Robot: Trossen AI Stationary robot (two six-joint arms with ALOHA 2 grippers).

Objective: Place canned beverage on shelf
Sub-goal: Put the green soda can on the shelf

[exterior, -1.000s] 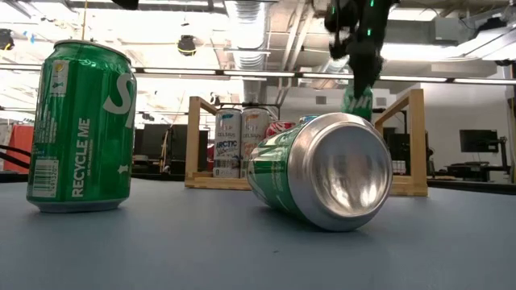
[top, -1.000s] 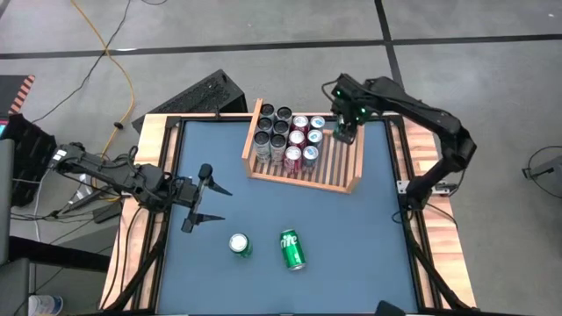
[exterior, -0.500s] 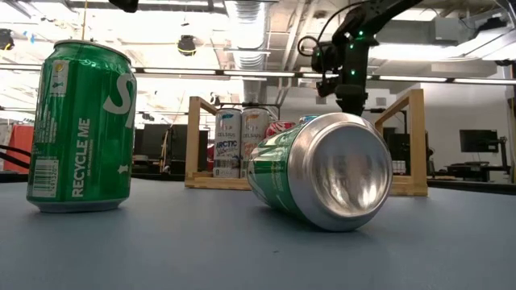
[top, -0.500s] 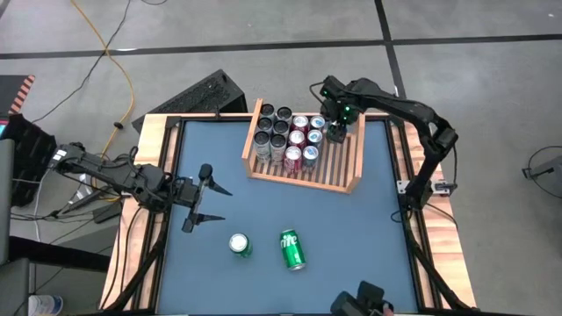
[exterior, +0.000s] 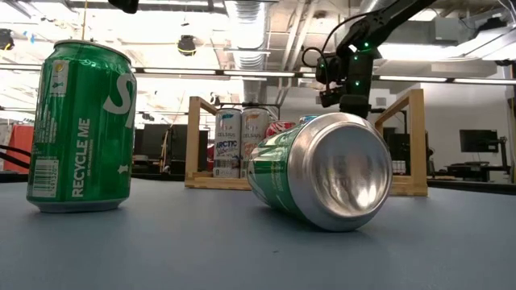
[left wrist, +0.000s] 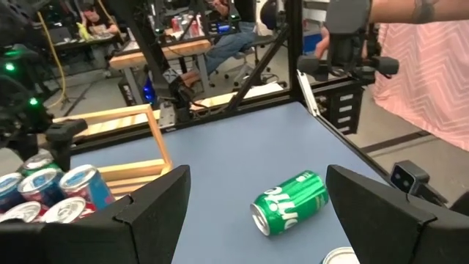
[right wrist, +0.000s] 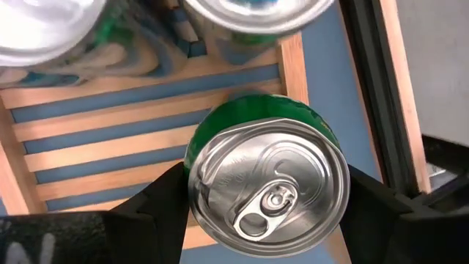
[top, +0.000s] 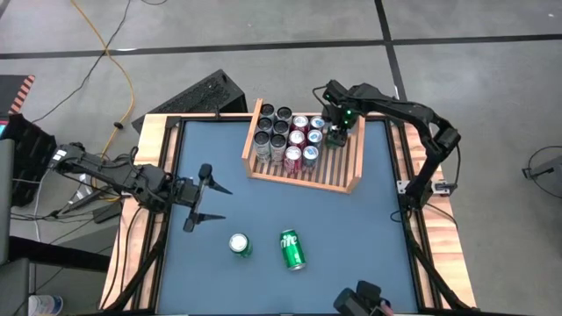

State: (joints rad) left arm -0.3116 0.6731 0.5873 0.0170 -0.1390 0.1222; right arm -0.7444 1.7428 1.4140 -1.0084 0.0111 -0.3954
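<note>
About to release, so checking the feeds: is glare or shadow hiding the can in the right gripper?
Right wrist view: no, the upright green can's silver lid shines softly, tab readable. Low view: ceiling lights backlight the right gripper; the lying green can's mirror-like base blocks what's below. High view: even light.

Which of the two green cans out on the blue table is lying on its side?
The green can nearer the right arm's side lies tipped over; the other green can beside it stands upright.

High view looks straight down on the counter [top: 263,263]; low view sits at counter level, close in front of the lying can [exterior: 322,171], also seen from the left wrist.
</note>
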